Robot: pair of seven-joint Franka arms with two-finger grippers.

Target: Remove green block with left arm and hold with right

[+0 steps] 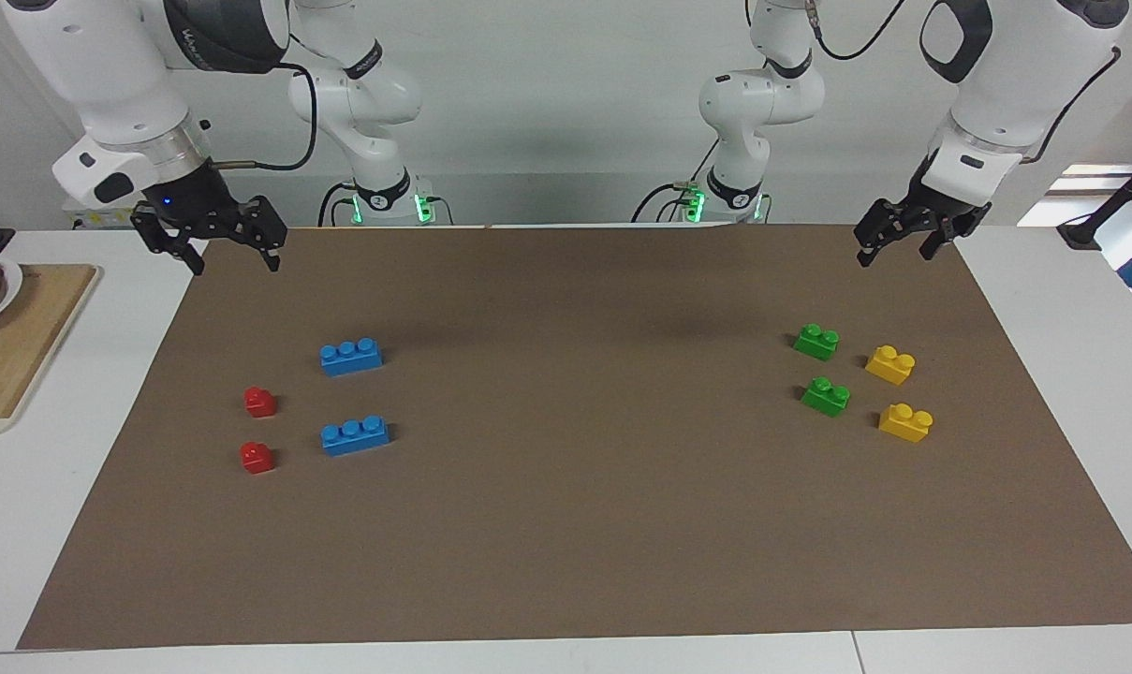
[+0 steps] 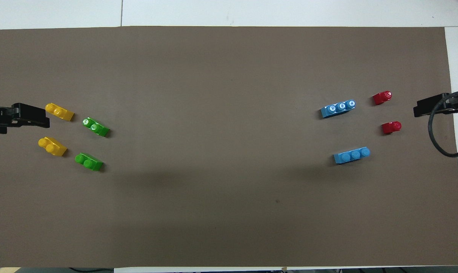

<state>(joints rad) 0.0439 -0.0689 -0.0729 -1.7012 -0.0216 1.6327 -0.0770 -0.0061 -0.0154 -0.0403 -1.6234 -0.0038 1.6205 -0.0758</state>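
Observation:
Two green blocks lie on the brown mat [image 1: 566, 524] toward the left arm's end: one nearer the robots [image 1: 816, 341] [image 2: 88, 162], one farther [image 1: 826, 396] [image 2: 96, 127]. Both rest flat with their studs up, and nothing touches them. My left gripper [image 1: 895, 253] [image 2: 43, 115] is open and empty, raised over the mat's short edge at its own end, apart from the blocks. My right gripper [image 1: 233, 262] [image 2: 418, 110] is open and empty, raised over the mat's short edge at the right arm's end.
Two yellow two-stud bricks [image 1: 890, 364] [image 1: 905, 422] lie beside the green blocks. Two blue three-stud bricks [image 1: 351, 356] [image 1: 355, 435] and two small red bricks [image 1: 260, 402] [image 1: 257, 457] lie toward the right arm's end. A wooden board [image 1: 13, 356] sits off the mat there.

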